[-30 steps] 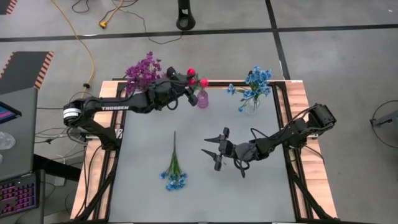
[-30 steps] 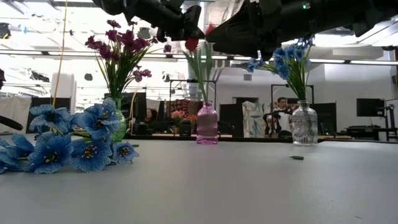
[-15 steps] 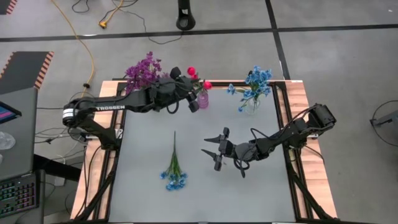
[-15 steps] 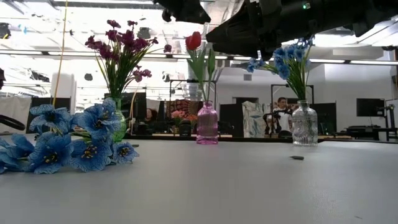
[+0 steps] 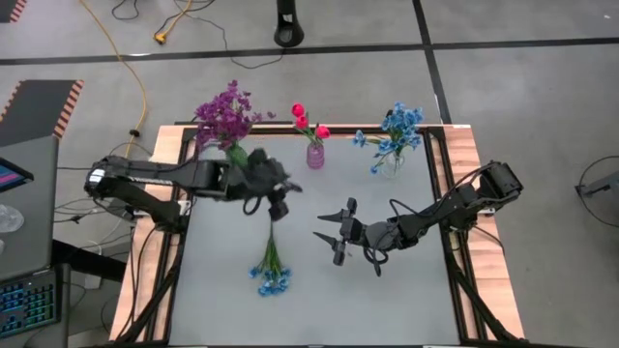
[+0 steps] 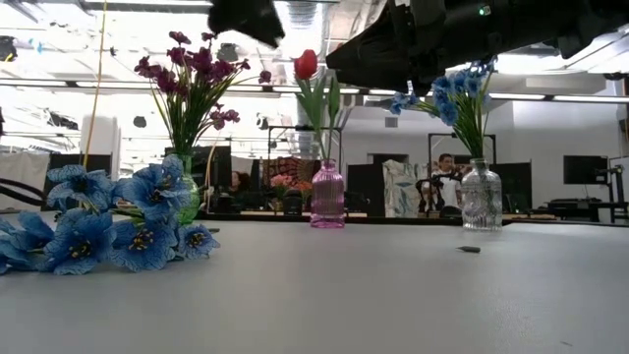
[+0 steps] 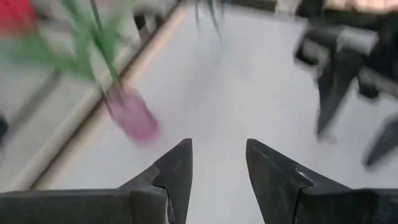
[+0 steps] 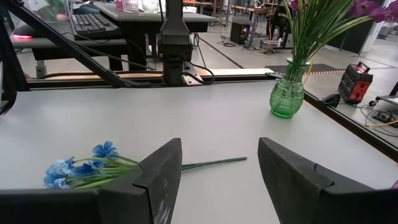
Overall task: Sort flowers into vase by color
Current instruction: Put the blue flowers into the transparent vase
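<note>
Along the far edge of the grey tabletop (image 5: pixel 232 309) stand three vases: a green glass vase (image 8: pixel 286 94) holding purple flower sprigs (image 5: pixel 224 109), a pink glass bottle vase (image 6: pixel 327 196) holding red tulip-like buds (image 5: pixel 308 121), and a clear glass vase (image 6: pixel 482 197) holding blue flower sprigs (image 5: pixel 397 130). One loose blue flower sprig (image 5: pixel 272 263) lies flat mid-tabletop. Left gripper (image 5: pixel 274 196) hovers above its stem end, jaws released, empty. Right gripper (image 5: pixel 334 232) waits beside it, jaws spread wide, empty.
</note>
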